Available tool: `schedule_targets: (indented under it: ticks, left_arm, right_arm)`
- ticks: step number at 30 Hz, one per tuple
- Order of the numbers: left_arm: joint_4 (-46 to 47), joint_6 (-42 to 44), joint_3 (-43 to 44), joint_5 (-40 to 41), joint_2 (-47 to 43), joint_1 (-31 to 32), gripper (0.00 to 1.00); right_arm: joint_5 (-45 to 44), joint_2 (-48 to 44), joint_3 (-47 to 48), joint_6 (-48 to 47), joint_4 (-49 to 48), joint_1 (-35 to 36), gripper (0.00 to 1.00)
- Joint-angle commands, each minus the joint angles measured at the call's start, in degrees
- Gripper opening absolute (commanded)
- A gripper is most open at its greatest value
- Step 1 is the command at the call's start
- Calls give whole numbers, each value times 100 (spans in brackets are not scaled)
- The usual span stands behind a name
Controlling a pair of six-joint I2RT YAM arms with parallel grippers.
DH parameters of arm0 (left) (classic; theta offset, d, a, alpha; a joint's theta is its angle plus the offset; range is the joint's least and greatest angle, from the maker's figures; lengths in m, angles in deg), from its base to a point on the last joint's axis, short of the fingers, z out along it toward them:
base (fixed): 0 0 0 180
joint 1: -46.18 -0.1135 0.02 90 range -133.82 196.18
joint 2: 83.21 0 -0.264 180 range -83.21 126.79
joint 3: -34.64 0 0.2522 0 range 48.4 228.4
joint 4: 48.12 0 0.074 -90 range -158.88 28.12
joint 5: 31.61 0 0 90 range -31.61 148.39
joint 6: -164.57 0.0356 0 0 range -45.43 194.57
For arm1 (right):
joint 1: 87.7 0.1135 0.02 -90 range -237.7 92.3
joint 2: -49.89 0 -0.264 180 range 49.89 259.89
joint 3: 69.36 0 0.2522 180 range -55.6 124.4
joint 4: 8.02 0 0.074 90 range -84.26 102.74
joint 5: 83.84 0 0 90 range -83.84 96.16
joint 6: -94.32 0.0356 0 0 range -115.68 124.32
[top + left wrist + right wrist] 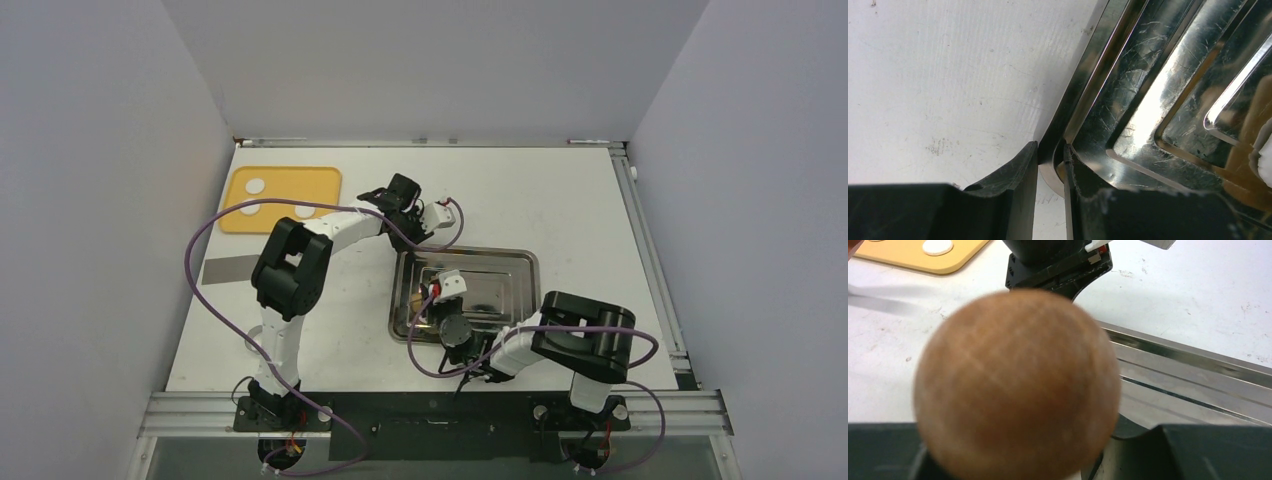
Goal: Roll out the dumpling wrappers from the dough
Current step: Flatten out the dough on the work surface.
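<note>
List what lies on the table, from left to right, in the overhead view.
Yellow board carrying the dough → steel tray → metal rail at the right edge. The grey strip lies just below the board, so it is left out.

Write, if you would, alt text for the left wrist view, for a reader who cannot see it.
The left claw pinches the rim of a shiny metal tray, one dark finger outside over the white table, one inside. The tray's scratched, mirror-like floor fills the right of the frame.
</note>
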Motion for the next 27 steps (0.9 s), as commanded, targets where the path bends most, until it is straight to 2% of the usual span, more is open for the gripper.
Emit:
schedule_targets:
  ticks: [1, 7, 10, 15, 17, 21, 24, 27]
  left_arm:
    - [-635, -21, -155, 157, 341, 20, 0]
    - [-623, -12, -166, 157, 335, 29, 0]
    - [-621, -12, -166, 166, 339, 29, 0]
    - [-641, -21, -149, 162, 360, 29, 0]
    - [-648, -21, -133, 174, 373, 29, 0]
    - [-706, -30, -87, 197, 416, 37, 0]
    - [-651, -21, -149, 209, 373, 53, 0]
    - [-656, -22, -138, 212, 384, 55, 0]
  right_arm:
    - [698, 652, -335, 567, 2411, -12, 8]
    - [677, 86, -621, 1268, 3164, 645, 8]
    - [781, 99, -706, 1459, 3108, 692, 8]
    - [1252, 580, -708, 905, 2139, -147, 8]
    - [1294, 803, -563, 608, 2032, -414, 8]
    - [1434, 977, -366, 434, 1982, -489, 8]
    - [1099, 813, -518, 813, 2187, -58, 8]
    - [733, 392, -660, 1370, 2967, 483, 8]
